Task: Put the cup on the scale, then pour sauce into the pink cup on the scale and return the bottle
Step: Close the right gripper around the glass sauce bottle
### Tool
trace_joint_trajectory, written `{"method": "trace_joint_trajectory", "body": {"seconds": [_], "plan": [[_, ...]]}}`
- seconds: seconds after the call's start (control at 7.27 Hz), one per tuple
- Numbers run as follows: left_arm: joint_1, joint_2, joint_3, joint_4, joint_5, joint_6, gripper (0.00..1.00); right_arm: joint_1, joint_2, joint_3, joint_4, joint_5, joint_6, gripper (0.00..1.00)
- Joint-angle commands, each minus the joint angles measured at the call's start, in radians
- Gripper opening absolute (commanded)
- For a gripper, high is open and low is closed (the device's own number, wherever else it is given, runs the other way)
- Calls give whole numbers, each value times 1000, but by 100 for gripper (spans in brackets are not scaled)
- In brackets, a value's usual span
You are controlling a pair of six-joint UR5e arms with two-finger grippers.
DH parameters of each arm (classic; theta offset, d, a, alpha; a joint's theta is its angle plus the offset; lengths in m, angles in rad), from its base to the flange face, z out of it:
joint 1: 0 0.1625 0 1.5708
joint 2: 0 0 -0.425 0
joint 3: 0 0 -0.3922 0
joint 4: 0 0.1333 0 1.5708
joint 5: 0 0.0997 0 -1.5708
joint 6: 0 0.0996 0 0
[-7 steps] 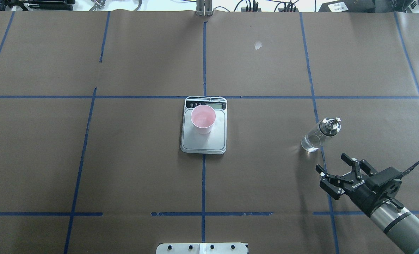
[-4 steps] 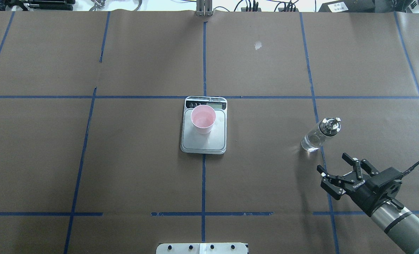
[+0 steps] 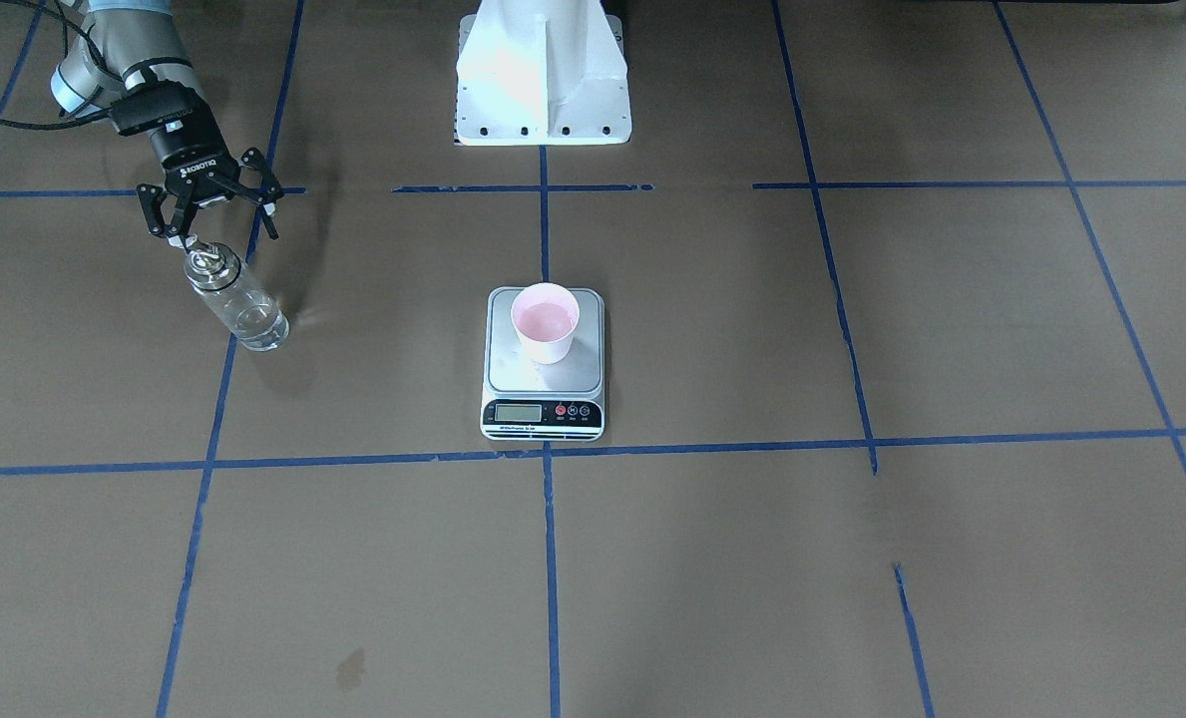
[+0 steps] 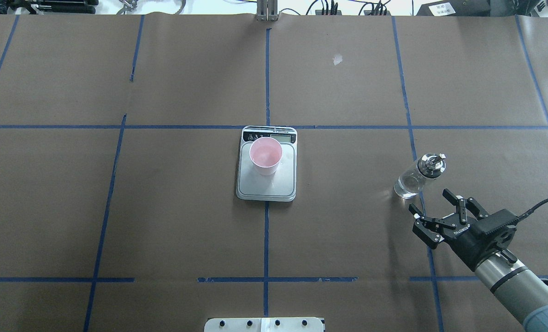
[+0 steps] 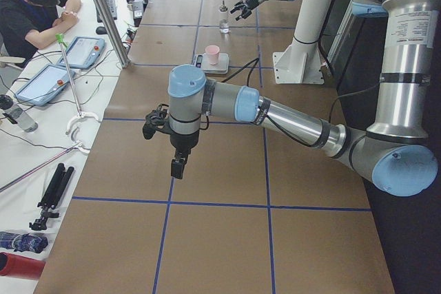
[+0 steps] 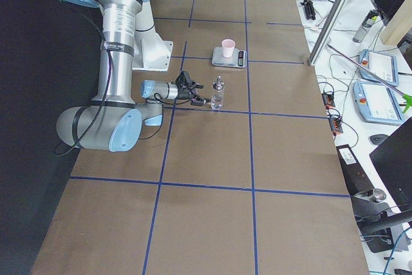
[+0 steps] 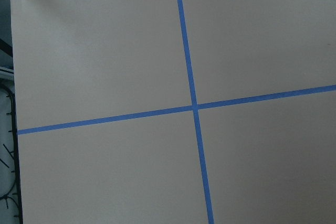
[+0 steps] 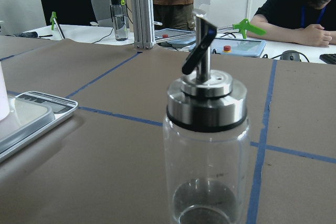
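Bright, even light from above leaves only soft, faint shadows on the brown counter [image 4: 347, 230]. The white robot base [image 3: 543, 80] glares, blown out (surface detail lost). In the right wrist view the bottle [image 8: 206, 145] is sharp, the background softer.

Brown paper tabletop [image 7: 100, 51], crossing blue tape lines [image 7: 194, 106]

- Pale pink cup [image 4: 265, 155] stands upright on the silver scale [image 4: 267, 186], near its display.
- Clear glass bottle [image 4: 414, 180], metal spout, stands upright on the worktop [image 4: 347, 221], well apart.
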Motion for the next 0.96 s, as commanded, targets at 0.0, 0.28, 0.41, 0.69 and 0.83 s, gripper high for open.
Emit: {"method": "trace_joint_trajectory", "body": {"seconds": [0.0, 0.28, 0.41, 0.69, 0.83], "plan": [[0, -1, 0, 0, 0, -1, 100, 48, 33, -28, 1, 8, -24, 100], [0, -2, 2, -2, 0, -1, 100, 54, 36, -33, 0, 8, -26, 100], [0, -2, 2, 0, 0, -1, 100, 65, 36, -36, -2, 8, -26, 100], [0, -2, 0, 0, 0, -1, 100, 86, 37, -39, -2, 35, -28, 100], [0, -2, 0, 0, 0, -1, 100, 89, 53, -42, -2, 35, -29, 100]]}}
